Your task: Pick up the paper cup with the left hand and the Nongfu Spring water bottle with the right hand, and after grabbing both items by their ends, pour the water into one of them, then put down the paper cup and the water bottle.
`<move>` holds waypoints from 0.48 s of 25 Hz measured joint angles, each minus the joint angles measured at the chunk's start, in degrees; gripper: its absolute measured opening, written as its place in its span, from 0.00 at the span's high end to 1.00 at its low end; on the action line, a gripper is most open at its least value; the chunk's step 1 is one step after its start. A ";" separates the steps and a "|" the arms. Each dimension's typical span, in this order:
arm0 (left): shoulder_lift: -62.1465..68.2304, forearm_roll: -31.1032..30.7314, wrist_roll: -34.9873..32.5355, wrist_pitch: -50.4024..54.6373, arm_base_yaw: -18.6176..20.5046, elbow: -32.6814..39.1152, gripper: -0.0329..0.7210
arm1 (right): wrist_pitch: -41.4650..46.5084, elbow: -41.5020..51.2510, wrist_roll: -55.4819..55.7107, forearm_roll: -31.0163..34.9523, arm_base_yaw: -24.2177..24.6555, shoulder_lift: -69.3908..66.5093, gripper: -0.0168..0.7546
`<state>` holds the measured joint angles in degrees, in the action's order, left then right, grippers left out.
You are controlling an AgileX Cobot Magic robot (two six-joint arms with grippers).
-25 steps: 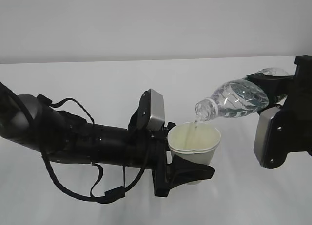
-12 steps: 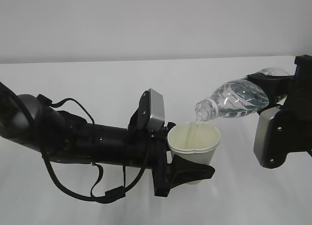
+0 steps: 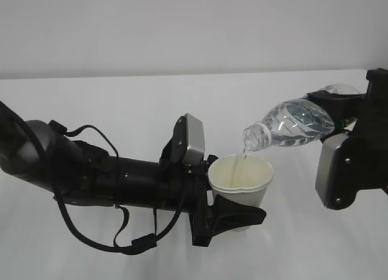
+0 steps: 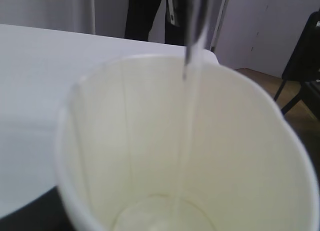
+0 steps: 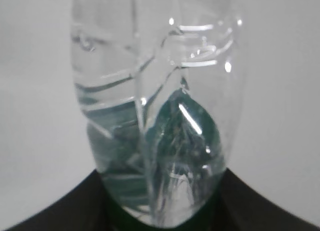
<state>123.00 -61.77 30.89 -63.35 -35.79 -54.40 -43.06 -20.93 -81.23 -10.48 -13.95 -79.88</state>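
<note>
Still tilted, the Nongfu Spring water bottle (image 3: 297, 123) keeps pouring into the paper cup (image 3: 241, 182)

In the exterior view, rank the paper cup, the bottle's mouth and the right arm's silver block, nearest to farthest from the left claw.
1. paper cup: inside the left claw.
2. bottle's mouth: just above the cup's rim.
3. silver block: far right.

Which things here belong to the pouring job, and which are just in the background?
Part of the job:
- paper cup, held by the left hand
- water bottle, tilted in the right hand
- water streaming into the cup

Just there:
- white table
- chair behind the table
- person standing beyond the table
</note>
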 joint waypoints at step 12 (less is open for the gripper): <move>0.00 0.04 0.00 0.00 0.00 0.00 0.33 | 0.00 0.00 -0.04 0.00 0.00 0.00 0.56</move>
<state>123.00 -61.73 30.89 -63.35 -35.79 -54.40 -43.06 -20.93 -81.27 -10.48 -13.95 -79.88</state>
